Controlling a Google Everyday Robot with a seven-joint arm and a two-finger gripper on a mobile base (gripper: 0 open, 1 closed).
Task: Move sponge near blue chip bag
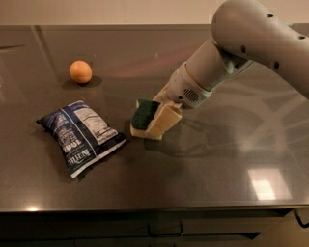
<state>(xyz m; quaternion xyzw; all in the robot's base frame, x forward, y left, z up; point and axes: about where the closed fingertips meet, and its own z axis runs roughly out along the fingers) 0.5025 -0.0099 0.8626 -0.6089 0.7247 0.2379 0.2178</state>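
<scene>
Navy and crinkled, the bag (79, 137) lies flat on a dark, glossy counter (203, 183). It shows a white nutrition label and white print whose letters are too blurred to read. Just right of the bag, and apart from it, is the sponge (143, 116), green face towards the bag and yellow foam below. The gripper (153, 123) has its cream fingers (167, 120) closed on the sponge. Whether the sponge touches the counter cannot be told. Behind the bag sits an orange (80, 72). The grey arm (251, 43) runs off the right edge. A pale wall (106, 12) borders the counter's far side.
</scene>
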